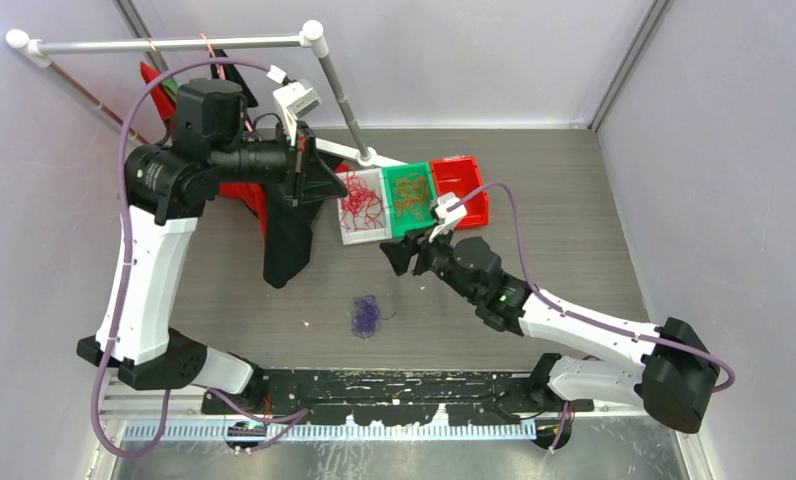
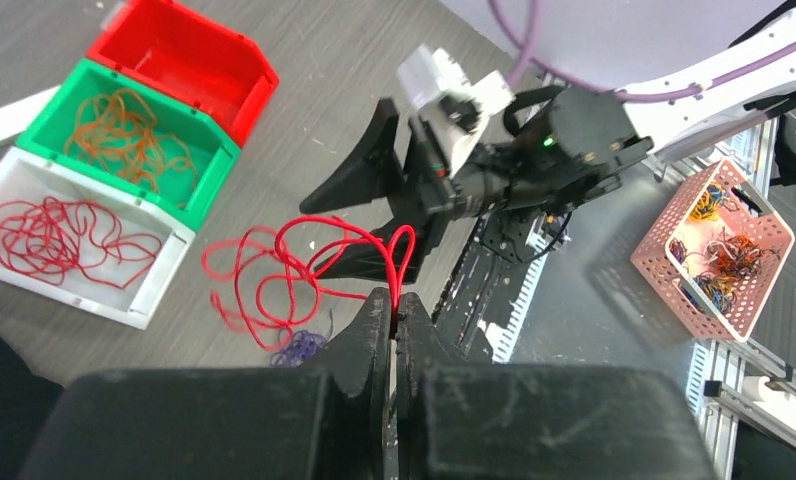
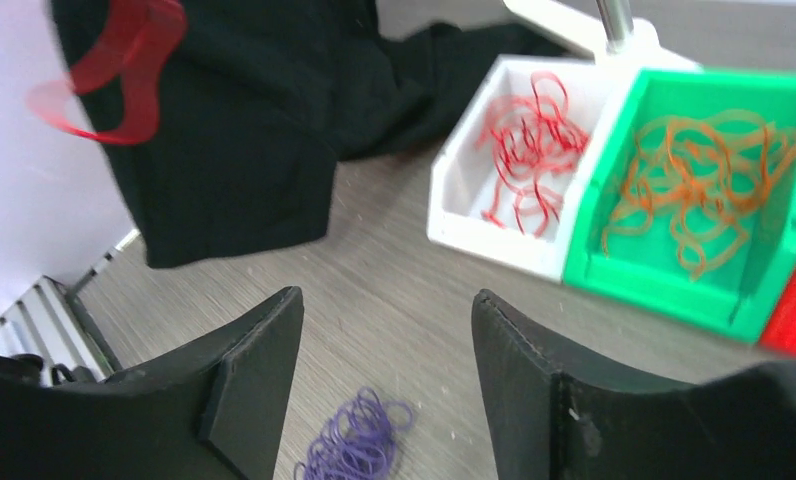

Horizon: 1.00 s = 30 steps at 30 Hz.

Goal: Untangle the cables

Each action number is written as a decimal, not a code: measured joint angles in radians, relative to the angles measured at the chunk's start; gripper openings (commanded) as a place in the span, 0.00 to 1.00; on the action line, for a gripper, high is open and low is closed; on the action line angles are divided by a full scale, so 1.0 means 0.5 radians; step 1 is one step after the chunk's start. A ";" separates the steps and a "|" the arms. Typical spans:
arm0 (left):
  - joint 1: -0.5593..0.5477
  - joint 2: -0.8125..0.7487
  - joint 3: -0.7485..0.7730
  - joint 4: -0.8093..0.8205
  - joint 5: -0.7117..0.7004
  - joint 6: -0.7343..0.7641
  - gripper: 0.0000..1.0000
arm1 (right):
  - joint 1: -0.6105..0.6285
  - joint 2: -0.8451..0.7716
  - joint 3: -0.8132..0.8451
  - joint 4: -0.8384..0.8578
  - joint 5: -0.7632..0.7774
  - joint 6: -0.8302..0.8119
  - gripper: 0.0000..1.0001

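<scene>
one red cable (image 2: 399, 262) hangs clamped in the left pincer (image 2: 392, 305); right pincer (image 3: 386, 305) gapes above the purple cable (image 3: 359, 440).

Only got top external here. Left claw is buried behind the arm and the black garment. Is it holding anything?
Observer: Yes. Left wrist view shows the left claw shut on a red cable, with loose loops hanging from it.
Operator: Right claw?
Observer: Right wrist view shows the right claw open with nothing between its fingers. The purple cable clump lies in line with the gap.
Operator: Any cables outside my frame?
Observer: A pink basket holding mixed cables sits off the table, past the arms' mounting rail.
</scene>
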 measured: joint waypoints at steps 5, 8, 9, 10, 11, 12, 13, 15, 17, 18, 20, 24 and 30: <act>0.000 0.000 -0.098 0.003 0.001 -0.001 0.00 | 0.000 0.007 0.220 0.012 -0.173 -0.174 0.75; 0.000 -0.010 -0.153 0.008 0.007 0.000 0.00 | 0.000 0.081 0.409 0.030 -0.279 -0.280 0.74; 0.000 -0.019 -0.185 0.011 0.010 0.000 0.00 | 0.000 0.114 0.472 0.043 -0.298 -0.311 0.74; 0.000 -0.027 -0.217 0.013 0.014 0.000 0.00 | 0.000 0.159 0.542 0.063 -0.309 -0.340 0.73; 0.000 -0.035 -0.247 0.016 0.015 0.000 0.00 | 0.000 0.189 0.582 0.078 -0.313 -0.356 0.72; 0.000 -0.040 -0.272 0.018 0.016 0.000 0.00 | -0.003 0.237 0.634 0.097 -0.313 -0.374 0.71; 0.000 -0.048 -0.303 0.024 0.017 0.000 0.00 | -0.008 0.287 0.678 0.127 -0.311 -0.380 0.69; 0.000 -0.061 -0.359 0.043 0.018 0.000 0.00 | -0.032 0.395 0.742 0.174 -0.292 -0.369 0.66; 0.000 -0.065 -0.401 0.050 0.017 0.005 0.00 | -0.100 0.514 0.783 0.209 -0.282 -0.296 0.65; 0.000 -0.063 -0.414 0.051 0.016 0.008 0.00 | -0.161 0.573 0.784 0.224 -0.281 -0.240 0.64; 0.000 -0.048 -0.420 0.052 0.014 0.017 0.00 | -0.299 0.668 0.775 0.233 -0.284 -0.124 0.64; 0.000 0.005 -0.420 0.059 -0.002 0.060 0.00 | -0.575 0.766 0.674 0.193 -0.273 0.038 0.63; -0.002 0.111 -0.420 0.063 -0.099 0.188 0.00 | -0.779 0.760 0.549 0.104 -0.246 0.101 0.62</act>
